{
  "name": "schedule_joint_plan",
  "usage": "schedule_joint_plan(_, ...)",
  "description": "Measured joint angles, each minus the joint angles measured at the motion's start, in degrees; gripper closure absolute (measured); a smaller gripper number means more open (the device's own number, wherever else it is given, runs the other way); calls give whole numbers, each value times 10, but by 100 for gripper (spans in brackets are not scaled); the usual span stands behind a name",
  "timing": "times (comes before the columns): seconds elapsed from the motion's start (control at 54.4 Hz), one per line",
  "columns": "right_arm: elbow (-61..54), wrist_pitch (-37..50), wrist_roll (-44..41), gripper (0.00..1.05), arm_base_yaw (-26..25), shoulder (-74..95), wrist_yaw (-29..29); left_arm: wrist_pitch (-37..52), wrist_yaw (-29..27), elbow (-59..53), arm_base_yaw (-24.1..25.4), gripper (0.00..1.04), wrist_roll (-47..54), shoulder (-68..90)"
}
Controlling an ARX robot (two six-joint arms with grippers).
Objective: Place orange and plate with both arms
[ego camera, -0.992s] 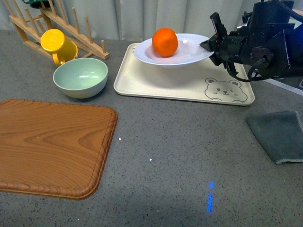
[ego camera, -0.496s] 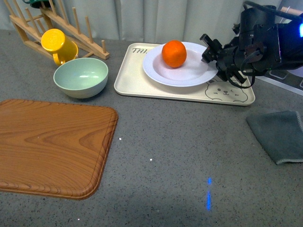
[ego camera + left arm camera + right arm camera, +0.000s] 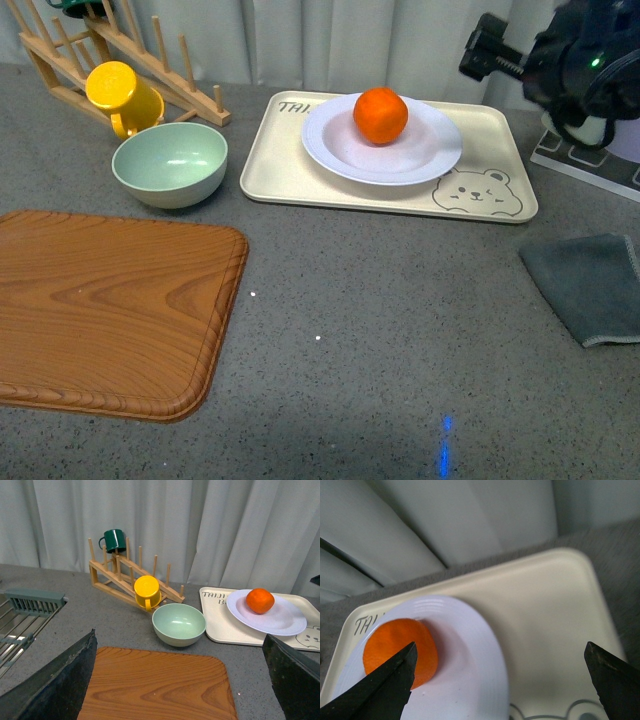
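The orange rests in the pale plate, and the plate lies flat on the beige bear-print tray. My right gripper hangs open above and behind the tray's far right corner, apart from the plate. Its wrist view looks down between wide-spread fingers onto the orange, the plate and the tray. My left gripper is open and empty, well back over the wooden board. From there the orange and the plate show far to the right.
A pale green bowl and a yellow mug sit left of the tray, in front of a wooden drying rack. The wooden cutting board fills the near left. A grey cloth lies at the right.
The plate, held tilted at its right rim a second ago, now lies flat on the tray. My right gripper has let go and drawn up and back to the right.
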Motion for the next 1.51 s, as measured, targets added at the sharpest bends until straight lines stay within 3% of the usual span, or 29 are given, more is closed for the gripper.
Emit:
schedule_joint_plan(0.11,-79,49,-93,9,0,-69,30,0,0,0,0,6,0,0)
schedule_joint_plan(0.239,-265,129,-249,9,-3,-212,64,0,0,0,0,6,0,0)
schedule_joint_plan(0.386,-424,153,-325,9,-22,-346,72,0,0,0,0,6,0,0)
schedule_joint_plan(0.551,-586,87,-310,9,-62,-532,84,0,0,0,0,6,0,0)
schedule_joint_plan(0.716,-743,-73,-245,9,-96,-826,75,0,0,0,0,6,0,0)
schedule_joint_plan(0.771,-765,-142,-230,9,-108,-918,65,0,0,0,0,6,0,0)
schedule_joint_plan(0.863,-768,-150,-221,9,-113,-947,66,0,0,0,0,6,0,0)
schedule_joint_plan(0.9,-778,-113,-220,12,-118,-941,42,0,0,0,0,6,0,0)
schedule_joint_plan(0.937,-808,-12,-220,19,-123,-924,-2,0,0,0,0,6,0,0)
schedule_joint_plan(1.047,-864,133,-220,36,-117,-926,-24,0,0,0,0,6,0,0)
schedule_joint_plan(1.102,-865,137,-220,45,-113,-950,-21,0,0,0,0,6,0,0)
schedule_joint_plan(1.176,-867,106,-220,61,-76,-995,30,0,0,0,0,6,0,0)
schedule_joint_plan(1.378,-869,28,-220,100,-57,-1078,33,0,0,0,0,6,0,0)
schedule_joint_plan(1.506,-869,-8,-221,104,-57,-1118,33,0,0,0,0,6,0,0)
